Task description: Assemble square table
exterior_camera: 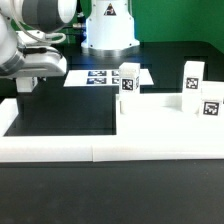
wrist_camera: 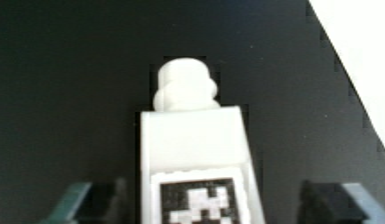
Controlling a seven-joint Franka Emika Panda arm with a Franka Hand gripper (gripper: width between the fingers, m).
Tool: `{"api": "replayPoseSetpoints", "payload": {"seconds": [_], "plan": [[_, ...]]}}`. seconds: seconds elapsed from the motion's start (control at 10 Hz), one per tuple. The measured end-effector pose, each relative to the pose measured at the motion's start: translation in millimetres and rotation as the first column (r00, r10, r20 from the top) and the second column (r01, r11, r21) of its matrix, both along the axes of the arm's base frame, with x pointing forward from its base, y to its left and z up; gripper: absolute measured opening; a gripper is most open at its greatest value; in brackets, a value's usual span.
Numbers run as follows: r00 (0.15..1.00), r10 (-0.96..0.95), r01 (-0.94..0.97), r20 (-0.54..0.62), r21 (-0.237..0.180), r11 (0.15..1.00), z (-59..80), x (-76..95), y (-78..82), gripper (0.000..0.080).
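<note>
A white leg post (wrist_camera: 189, 150) lies on the black table, lengthwise between my fingers. Its rounded screw end (wrist_camera: 184, 85) points away from me and its black-white tag (wrist_camera: 198, 200) faces up. My gripper (wrist_camera: 207, 205) is open and straddles the tagged end, with a dark gap on each side between the post and the fingers (wrist_camera: 79, 205). In the exterior view the gripper (exterior_camera: 27, 85) hangs low at the left, and the post under it is partly hidden. The white tabletop (exterior_camera: 160, 112) lies at the right. Two tagged leg posts (exterior_camera: 128, 78) (exterior_camera: 192, 75) stand upright by it.
A long low white border wall (exterior_camera: 100, 150) runs along the front and turns up the left side. The marker board (exterior_camera: 100, 77) lies flat at the back, in front of the white robot base (exterior_camera: 108, 25). Another tagged white piece (exterior_camera: 210, 108) sits at the far right.
</note>
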State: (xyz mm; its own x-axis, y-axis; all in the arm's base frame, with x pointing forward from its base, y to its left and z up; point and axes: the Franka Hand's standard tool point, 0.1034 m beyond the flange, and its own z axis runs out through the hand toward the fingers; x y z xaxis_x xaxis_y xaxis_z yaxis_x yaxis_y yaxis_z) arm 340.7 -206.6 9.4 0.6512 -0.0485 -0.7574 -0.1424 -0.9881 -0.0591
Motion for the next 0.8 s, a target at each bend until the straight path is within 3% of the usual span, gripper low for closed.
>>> {"api": "replayPoseSetpoints", "payload": {"seconds": [0.1, 0.2, 0.8], "plan": [[1.0, 0.0, 0.0, 0.0, 0.0, 1.0, 0.0, 0.0, 0.0, 0.0432], [1.0, 0.0, 0.0, 0.0, 0.0, 1.0, 0.0, 0.0, 0.0, 0.0284], [1.0, 0.0, 0.0, 0.0, 0.0, 1.0, 0.0, -0.1, 0.0, 0.0284]]}}
